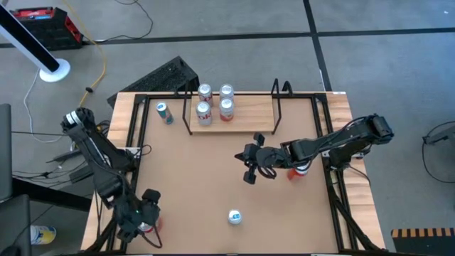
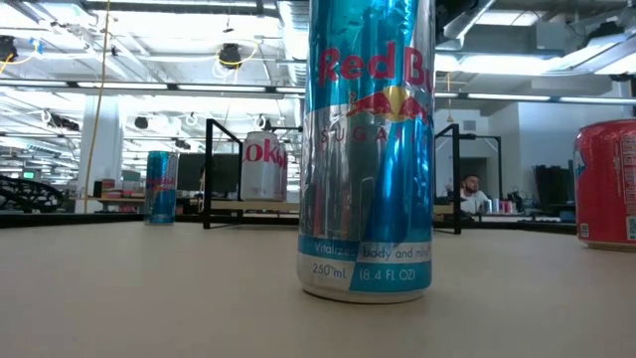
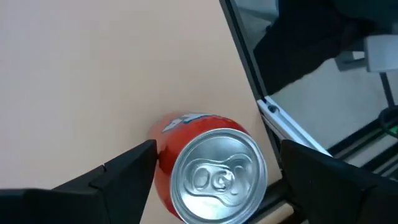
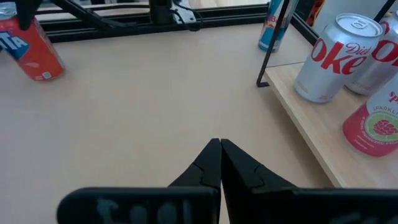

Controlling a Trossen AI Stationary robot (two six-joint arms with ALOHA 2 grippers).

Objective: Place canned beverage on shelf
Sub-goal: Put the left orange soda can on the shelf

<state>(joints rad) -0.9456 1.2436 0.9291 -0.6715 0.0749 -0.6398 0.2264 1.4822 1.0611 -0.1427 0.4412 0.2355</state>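
Note:
The shelf (image 1: 249,121), a pale wood plank in a black rod frame, stands at the table's far side. Several upright cans stand on it, among them a Diet Coke (image 4: 328,59) and a pink sparkling can (image 4: 373,118). My left gripper (image 1: 146,213) is open at the near left corner. Its fingers (image 3: 124,171) stand on either side of an upright red can (image 3: 211,168) and point down at it. My right gripper (image 1: 250,169) is shut and empty, high over the table's middle, just in front of the shelf; its wrist view (image 4: 219,149) shows the closed fingertips.
A blue Red Bull can (image 1: 234,217) stands near the front edge, and fills the low view (image 2: 368,149). Another blue can (image 1: 165,112) stands left of the shelf. A second red can (image 1: 298,169) stands under my right arm. Black frame rails (image 1: 131,135) run along the table's sides.

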